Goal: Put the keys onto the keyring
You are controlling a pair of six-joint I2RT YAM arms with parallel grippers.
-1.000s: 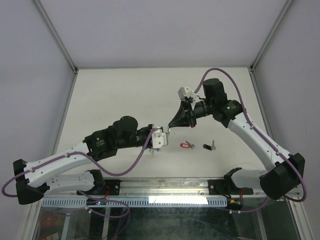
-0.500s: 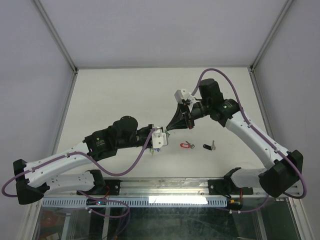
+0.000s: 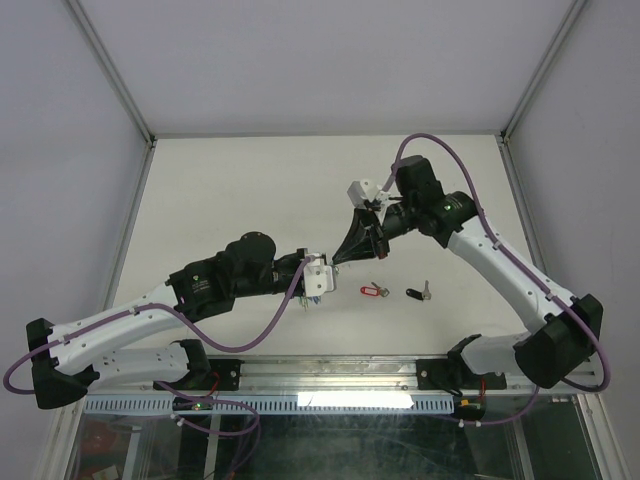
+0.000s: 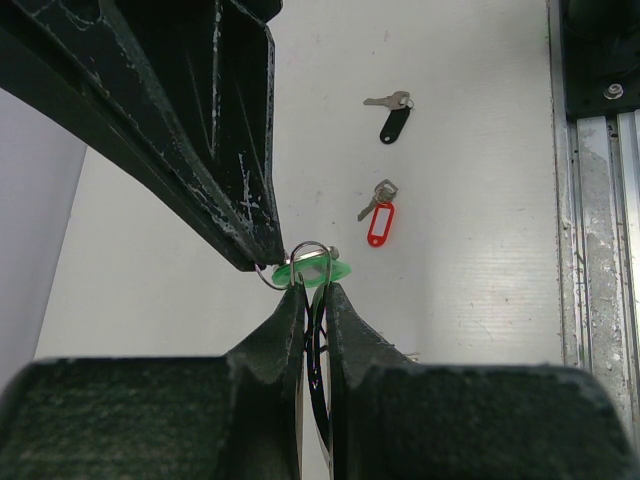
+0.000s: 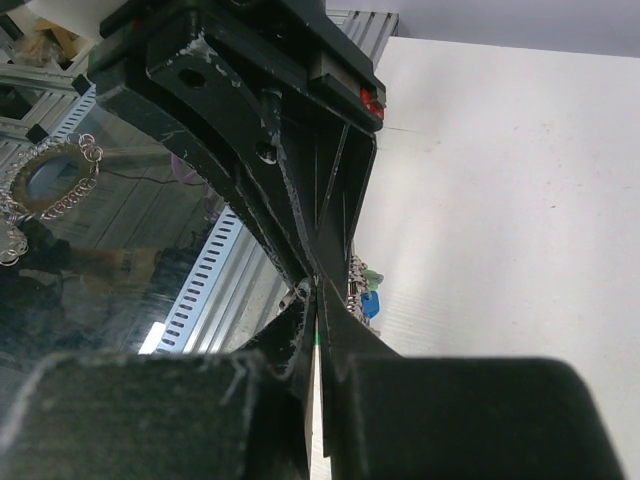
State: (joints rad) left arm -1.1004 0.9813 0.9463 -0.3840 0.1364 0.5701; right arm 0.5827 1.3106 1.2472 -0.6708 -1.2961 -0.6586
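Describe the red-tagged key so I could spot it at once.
On the pale table, near its front edge, two loose keys lie side by side, apart. Yours is the key with the red tag; its neighbour has a black tag.

— What do things rest on here?
— A pale, off-white table (image 3: 230, 200), matte and plain, with a metal rail (image 3: 330, 375) running along its near edge.
— And what lies on it?
— Two keys, flat on the surface toward the near edge, close together but not touching. The red-tagged key (image 3: 375, 291) is on the left and the black-tagged key (image 3: 417, 293) on the right. Each has its tag to the left and its silver blade to the right.
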